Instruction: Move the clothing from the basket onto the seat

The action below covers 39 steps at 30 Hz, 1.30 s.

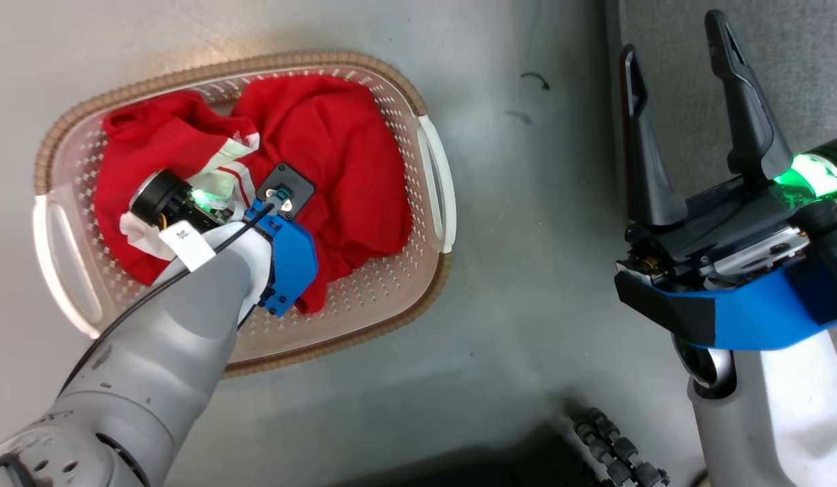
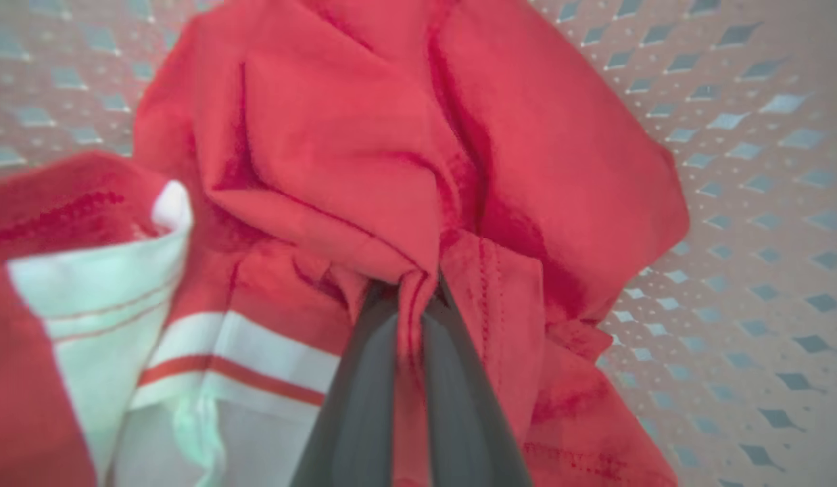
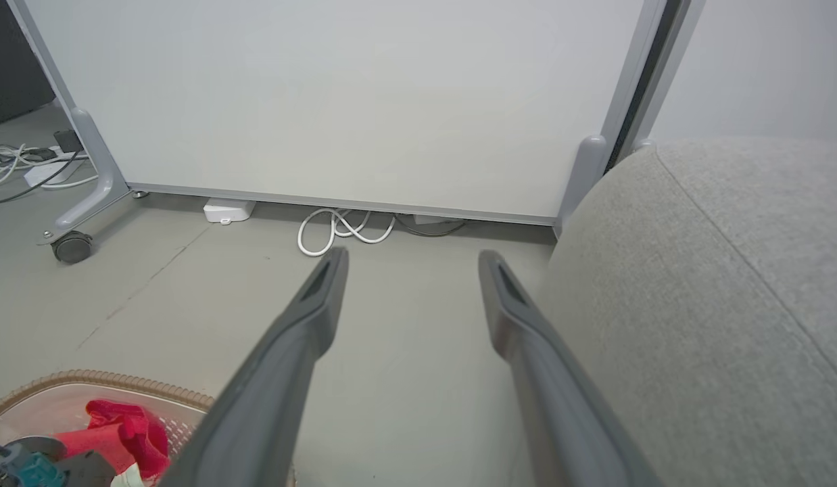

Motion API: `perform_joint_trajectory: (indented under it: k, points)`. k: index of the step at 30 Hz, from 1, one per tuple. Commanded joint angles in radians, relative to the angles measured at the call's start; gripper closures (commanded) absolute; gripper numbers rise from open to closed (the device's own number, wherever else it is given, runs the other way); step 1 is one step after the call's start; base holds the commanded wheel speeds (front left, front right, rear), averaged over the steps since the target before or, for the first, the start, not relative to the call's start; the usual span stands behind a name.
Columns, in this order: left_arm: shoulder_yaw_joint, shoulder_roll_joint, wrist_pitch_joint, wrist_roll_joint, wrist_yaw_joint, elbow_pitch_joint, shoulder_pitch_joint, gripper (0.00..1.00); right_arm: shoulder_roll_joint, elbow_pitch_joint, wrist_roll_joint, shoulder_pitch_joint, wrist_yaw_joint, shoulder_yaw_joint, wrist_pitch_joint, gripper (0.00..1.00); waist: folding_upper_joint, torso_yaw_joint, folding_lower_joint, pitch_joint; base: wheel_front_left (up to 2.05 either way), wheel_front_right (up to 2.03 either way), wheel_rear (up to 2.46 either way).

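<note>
Left gripper (image 2: 418, 287) pinches a fold of plain red garment (image 2: 364, 135); right gripper (image 1: 672, 37) gapes idle; lift straight up, clear of basket (image 1: 303, 59) rim.

I see the grey floor (image 1: 527, 270) carrying the basket (image 1: 256, 64), with the seat (image 3: 696, 304) standing near it. By the wheeled partition (image 3: 324, 101) lie a looped white cable (image 3: 344, 230) and a white box (image 3: 228, 211).
</note>
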Motion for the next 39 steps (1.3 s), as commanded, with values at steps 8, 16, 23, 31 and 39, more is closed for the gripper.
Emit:
perform_joint_trajectory:
  k: [8,16,23,31,39]
  points:
    - [0.023,-0.031,-0.106,-0.052,0.000,-0.001,0.037,1.00,-0.004,0.039,-0.005,0.005,0.000,-0.010,-0.004,0.00,0.0000,0.044,0.0000,-0.124,0.00,0.00,0.00]
    - [0.069,-0.039,-0.146,-0.089,0.001,-0.048,0.080,1.00,-0.004,0.083,-0.013,0.039,0.000,-0.023,-0.004,0.00,0.0000,0.088,0.0000,-0.263,0.00,0.00,0.00]
    - [0.162,-0.002,-0.147,-0.065,0.046,-0.183,0.143,1.00,-0.004,0.118,-0.014,0.081,0.000,-0.034,-0.004,0.00,0.0000,0.119,0.0000,-0.382,0.00,0.00,0.00]
    - [0.314,0.039,-0.147,0.008,0.079,-0.338,0.247,1.00,-0.004,0.151,-0.010,0.151,0.000,-0.045,-0.004,0.00,0.0000,0.156,0.0000,-0.525,0.00,0.00,0.00]
    - [0.468,0.050,-0.147,0.093,0.085,-0.468,0.338,1.00,-0.004,0.174,-0.001,0.205,0.000,-0.052,-0.004,0.00,0.0000,0.174,0.0000,-0.647,0.00,0.00,0.00]
